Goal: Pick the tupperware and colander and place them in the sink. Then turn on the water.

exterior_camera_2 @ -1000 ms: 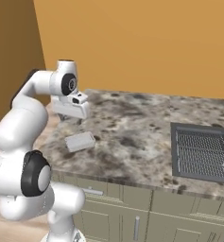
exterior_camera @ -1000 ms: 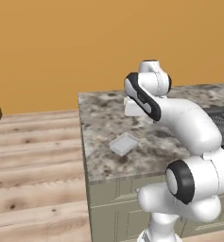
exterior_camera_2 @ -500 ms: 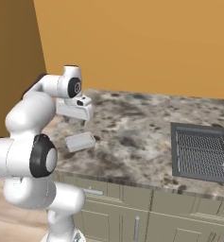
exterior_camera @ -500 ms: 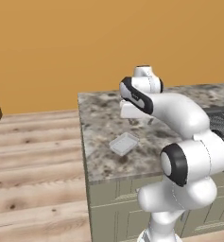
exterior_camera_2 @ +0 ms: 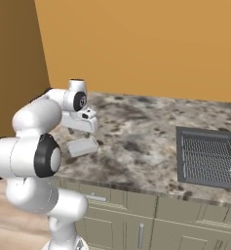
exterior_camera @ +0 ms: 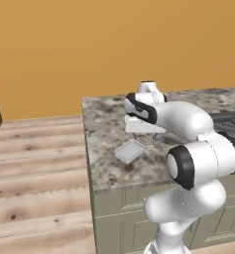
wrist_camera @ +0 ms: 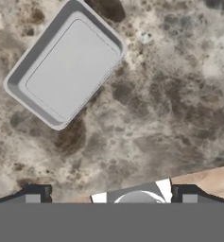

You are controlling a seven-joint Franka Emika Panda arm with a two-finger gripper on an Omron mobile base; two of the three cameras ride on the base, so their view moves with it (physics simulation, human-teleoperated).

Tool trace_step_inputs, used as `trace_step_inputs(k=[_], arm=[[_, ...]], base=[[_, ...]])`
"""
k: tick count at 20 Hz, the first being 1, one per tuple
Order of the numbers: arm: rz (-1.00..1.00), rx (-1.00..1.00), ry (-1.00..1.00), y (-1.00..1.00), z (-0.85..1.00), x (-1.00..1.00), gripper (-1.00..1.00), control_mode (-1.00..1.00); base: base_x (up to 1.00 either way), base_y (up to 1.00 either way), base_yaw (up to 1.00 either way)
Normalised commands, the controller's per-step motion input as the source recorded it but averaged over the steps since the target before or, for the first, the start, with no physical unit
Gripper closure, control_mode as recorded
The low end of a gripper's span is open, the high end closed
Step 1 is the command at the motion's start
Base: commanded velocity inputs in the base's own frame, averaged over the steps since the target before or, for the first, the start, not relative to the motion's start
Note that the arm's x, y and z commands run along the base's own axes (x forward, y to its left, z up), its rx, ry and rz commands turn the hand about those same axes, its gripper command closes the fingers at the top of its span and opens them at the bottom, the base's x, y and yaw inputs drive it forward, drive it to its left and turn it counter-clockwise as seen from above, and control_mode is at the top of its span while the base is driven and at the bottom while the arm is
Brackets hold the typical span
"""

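Fingertips (wrist_camera: 37, 194) sit wide apart at the bottom corners of the hand view, with nothing between them but my own base and some wooden floor beyond the counter's edge; I read the gripper (wrist_camera: 111, 196) as fully spread and empty. From the base cameras I see the hand (exterior_camera: 143, 125) hanging above the counter (exterior_camera_2: 136, 146), its fingers too small there to judge.

Ahead of the fingertips, up and to the left in the hand view, lies the tupperware (wrist_camera: 66, 64): a shallow rectangular tray, pale grey-white and translucent, raised rim, rounded corners, turned diagonally to the fingers. It is apart from them, not touched.

In the left base view the tupperware (exterior_camera: 130, 150) rests flat on the counter near its front edge, just below the hand. The right base view shows the tupperware (exterior_camera_2: 82, 146) likewise, just under the hand (exterior_camera_2: 83, 119). Well away to the right I see the sink (exterior_camera_2: 207, 157), dark, with a ribbed grid.
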Motion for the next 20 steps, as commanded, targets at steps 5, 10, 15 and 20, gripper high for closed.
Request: trace_step_inputs(k=[5, 10, 15, 20], arm=[[0.00, 0.00, 0.00, 0.00, -0.43, 0.21, -1.00, -1.00], [-0.01, 0.02, 0.00, 0.02, -0.18, 0.37, -1.00, -1.00], [-0.05, 0.05, 0.00, 0.02, -0.15, 0.34, -1.00, -1.00], [-0.05, 0.03, -0.01, 0.01, -0.23, 0.15, -1.00, -1.00]], base=[[0.00, 0.00, 0.00], [0.00, 0.00, 0.00], [0.00, 0.00, 0.00], [0.00, 0.00, 0.00]])
